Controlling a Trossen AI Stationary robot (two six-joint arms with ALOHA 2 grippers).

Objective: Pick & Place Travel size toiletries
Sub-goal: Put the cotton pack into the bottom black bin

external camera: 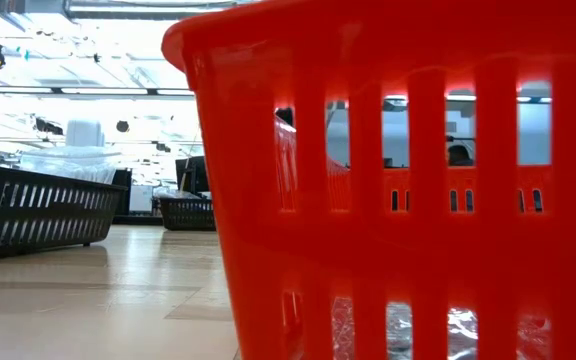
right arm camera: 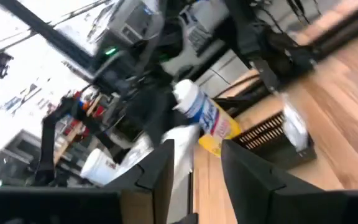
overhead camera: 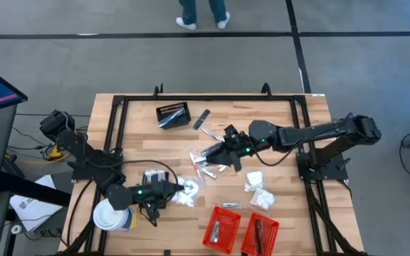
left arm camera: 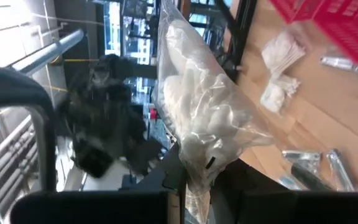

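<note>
The travel size toiletries lie mid-table: silvery tubes point(overhead camera: 211, 168), white clear-wrapped packets point(overhead camera: 259, 192) and a dark stick point(overhead camera: 201, 119). Near the table's front left, my left gripper point(overhead camera: 171, 189) is shut on one clear packet of white pieces point(left arm camera: 197, 112). My right gripper point(overhead camera: 216, 153) hangs over the silvery pile with its fingers apart point(right arm camera: 194, 174). A pale strip point(right arm camera: 180, 162) shows beside one of its fingers. My left gripper pinches the clear packet's film at one end point(left arm camera: 199, 182) between its two fingers. The packet stands out beyond the fingertips, lifted clear of the table. My right gripper may touch the pale strip point(right arm camera: 182, 186) with one finger; I cannot tell.
Two red slotted baskets point(overhead camera: 223, 227) point(overhead camera: 260, 235) stand at the front edge; one of them point(external camera: 408, 150) fills the low view. A black basket point(overhead camera: 173, 115) sits at the far left. A white lidded cup point(overhead camera: 111, 217) stands by the left arm. A person's feet point(overhead camera: 203, 21) show beyond the table.
</note>
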